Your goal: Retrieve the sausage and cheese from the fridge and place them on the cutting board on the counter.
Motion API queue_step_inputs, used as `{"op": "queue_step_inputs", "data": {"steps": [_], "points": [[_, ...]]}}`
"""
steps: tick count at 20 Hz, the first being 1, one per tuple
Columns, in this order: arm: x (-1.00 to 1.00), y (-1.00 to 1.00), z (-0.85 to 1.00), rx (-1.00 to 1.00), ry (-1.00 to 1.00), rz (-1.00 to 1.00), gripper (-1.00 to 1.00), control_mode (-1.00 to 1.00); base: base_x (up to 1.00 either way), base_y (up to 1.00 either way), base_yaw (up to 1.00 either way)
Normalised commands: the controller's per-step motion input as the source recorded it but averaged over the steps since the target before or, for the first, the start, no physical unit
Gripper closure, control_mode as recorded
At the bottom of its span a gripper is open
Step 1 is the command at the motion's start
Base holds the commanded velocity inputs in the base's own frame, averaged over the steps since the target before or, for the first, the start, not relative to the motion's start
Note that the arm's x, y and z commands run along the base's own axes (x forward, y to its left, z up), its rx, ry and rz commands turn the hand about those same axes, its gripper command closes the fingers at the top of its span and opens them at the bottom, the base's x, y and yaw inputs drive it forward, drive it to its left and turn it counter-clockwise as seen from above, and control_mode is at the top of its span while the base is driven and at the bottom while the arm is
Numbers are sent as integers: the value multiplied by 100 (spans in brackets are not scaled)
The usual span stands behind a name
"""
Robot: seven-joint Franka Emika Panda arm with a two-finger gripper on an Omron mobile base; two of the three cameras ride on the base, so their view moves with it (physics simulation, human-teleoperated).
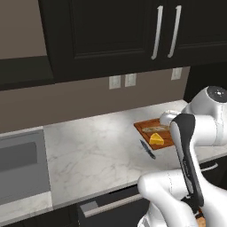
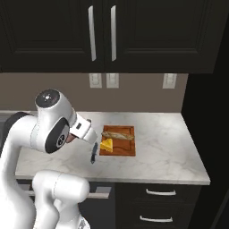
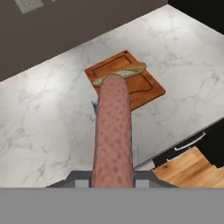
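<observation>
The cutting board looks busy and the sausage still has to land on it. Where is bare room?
On the cutting board, the front right part is bare wood. The tan loaf lies across it just behind the middle; the cheese sits at the front left, with the knife just beside that edge. The counter right of the board is open marble.

— Stone on the counter [image 1: 93,150]? White and grey marble, smooth, with thin dark veins.

— And wood on the cutting board [image 2: 125,147]! Orange-brown, with grain lines and a darker rim, matt.

— Bumpy skin on the sausage [image 3: 113,135]. Reddish-brown, dotted all over, dull.

— Smooth and bright yellow on the cheese [image 1: 156,138], like wax.

— Crusty and rough on the tan loaf [image 3: 124,72], pale and dry.

— Dark painted wood on the wall cabinets [image 2: 147,31], a bit shiny. Silver metal on the handles [image 1: 157,33], smooth and bright.

— Pale plastic on the wall outlets [image 2: 112,80]. Dark and smooth on the knife [image 1: 147,149].
</observation>
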Motion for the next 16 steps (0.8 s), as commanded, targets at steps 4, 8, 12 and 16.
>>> {"op": "queue_step_inputs", "data": {"steps": [4, 8, 12, 16], "points": [[19, -66, -13, 6, 14, -2, 100, -100, 0, 0, 0], [-2, -60, -24, 2, 2, 17, 100, -100, 0, 0, 0], [2, -53, -20, 0, 0, 33, 100, -100, 0, 0, 0], [16, -33, -17, 0, 5, 30, 100, -100, 0, 0, 0]]}}
